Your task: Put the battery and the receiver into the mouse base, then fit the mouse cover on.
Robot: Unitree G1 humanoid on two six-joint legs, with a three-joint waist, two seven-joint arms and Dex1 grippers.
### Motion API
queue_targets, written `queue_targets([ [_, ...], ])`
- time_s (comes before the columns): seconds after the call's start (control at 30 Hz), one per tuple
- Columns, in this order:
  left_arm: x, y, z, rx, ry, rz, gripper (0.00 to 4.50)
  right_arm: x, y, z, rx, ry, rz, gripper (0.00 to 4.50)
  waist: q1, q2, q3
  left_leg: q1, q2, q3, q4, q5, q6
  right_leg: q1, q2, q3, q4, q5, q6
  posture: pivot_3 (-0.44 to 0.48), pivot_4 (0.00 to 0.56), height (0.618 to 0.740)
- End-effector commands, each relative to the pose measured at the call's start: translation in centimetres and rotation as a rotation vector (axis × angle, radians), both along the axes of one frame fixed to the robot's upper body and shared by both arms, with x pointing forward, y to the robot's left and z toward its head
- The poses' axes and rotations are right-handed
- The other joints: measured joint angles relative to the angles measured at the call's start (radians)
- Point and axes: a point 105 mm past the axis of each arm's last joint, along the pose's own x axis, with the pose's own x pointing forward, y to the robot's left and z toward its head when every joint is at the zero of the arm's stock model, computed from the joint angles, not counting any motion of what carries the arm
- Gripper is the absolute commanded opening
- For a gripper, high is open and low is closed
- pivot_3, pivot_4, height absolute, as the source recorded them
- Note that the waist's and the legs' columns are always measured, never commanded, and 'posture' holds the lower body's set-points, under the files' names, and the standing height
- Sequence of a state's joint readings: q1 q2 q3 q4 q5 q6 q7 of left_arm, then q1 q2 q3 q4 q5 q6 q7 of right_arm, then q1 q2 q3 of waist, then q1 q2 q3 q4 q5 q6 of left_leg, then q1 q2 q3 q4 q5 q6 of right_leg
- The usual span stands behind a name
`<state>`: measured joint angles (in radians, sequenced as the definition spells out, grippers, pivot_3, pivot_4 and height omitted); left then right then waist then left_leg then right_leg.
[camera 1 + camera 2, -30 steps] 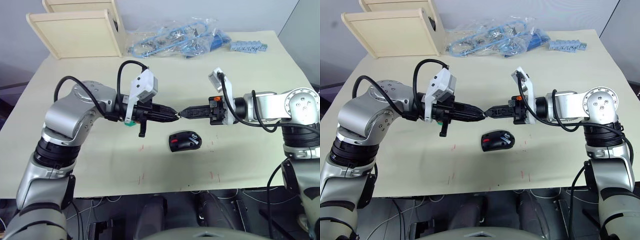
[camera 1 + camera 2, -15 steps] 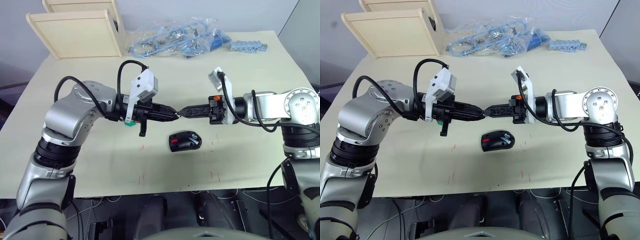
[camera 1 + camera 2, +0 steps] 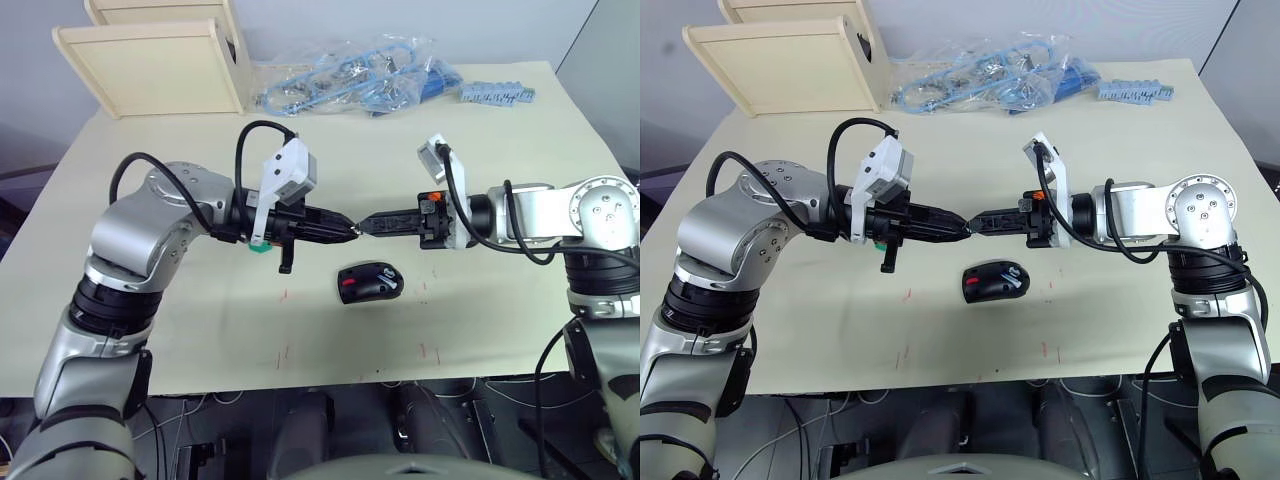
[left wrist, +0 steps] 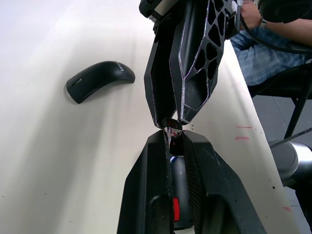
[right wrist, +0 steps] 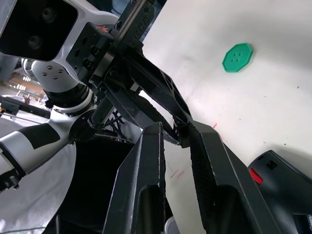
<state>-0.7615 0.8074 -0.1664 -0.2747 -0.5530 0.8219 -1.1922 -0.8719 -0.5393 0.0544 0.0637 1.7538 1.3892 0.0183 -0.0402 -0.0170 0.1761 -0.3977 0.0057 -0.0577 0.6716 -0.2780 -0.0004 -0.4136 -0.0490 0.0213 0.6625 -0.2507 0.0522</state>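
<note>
- A robotics lab or test workroom, to judge by the bench setup: one plain cream-topped table (image 3: 500,150) with small red marks (image 3: 284,296) drawn on its surface around 6 o'clock.
- Loose parts stock at 12 o'clock: clear plastic bags of blue components (image 3: 345,75), and a strip of blue-grey connector blocks (image 3: 497,94) toward 1 o'clock.
- Pale wooden boxes (image 3: 160,55) stand at the 11 o'clock corner.
- Bundled cables (image 3: 850,455) hang under the near table edge.
- A seated person's arm in a blue checked shirt (image 4: 265,46) shows beside the table, by a black chair (image 4: 292,97).
- Plain grey walls behind.
</note>
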Motion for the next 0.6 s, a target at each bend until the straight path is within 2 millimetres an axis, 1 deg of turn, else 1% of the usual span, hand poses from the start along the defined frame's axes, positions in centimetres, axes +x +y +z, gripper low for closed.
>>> queue_targets([
  [0.03,-0.48,-0.43,1.55,-0.026,-0.073,-0.031,0.02,-0.48,0.32,0.10,0.001,-0.013,0.022,0.80,0.000,0.000,0.000,0.000,0.000,0.000,0.000,0.000,0.000,0.000,0.000,0.000,0.000,0.000,0.000,0.000,0.150,0.740],
  [0.6,-0.51,-0.55,1.64,-0.032,-0.069,-0.032,0.02,-0.44,0.26,-0.04,-0.007,-0.033,0.010,0.80,0.000,0.000,0.000,0.000,0.000,0.000,0.000,0.000,0.000,0.000,0.000,0.000,0.000,0.000,0.000,0.000,0.150,0.740],
])
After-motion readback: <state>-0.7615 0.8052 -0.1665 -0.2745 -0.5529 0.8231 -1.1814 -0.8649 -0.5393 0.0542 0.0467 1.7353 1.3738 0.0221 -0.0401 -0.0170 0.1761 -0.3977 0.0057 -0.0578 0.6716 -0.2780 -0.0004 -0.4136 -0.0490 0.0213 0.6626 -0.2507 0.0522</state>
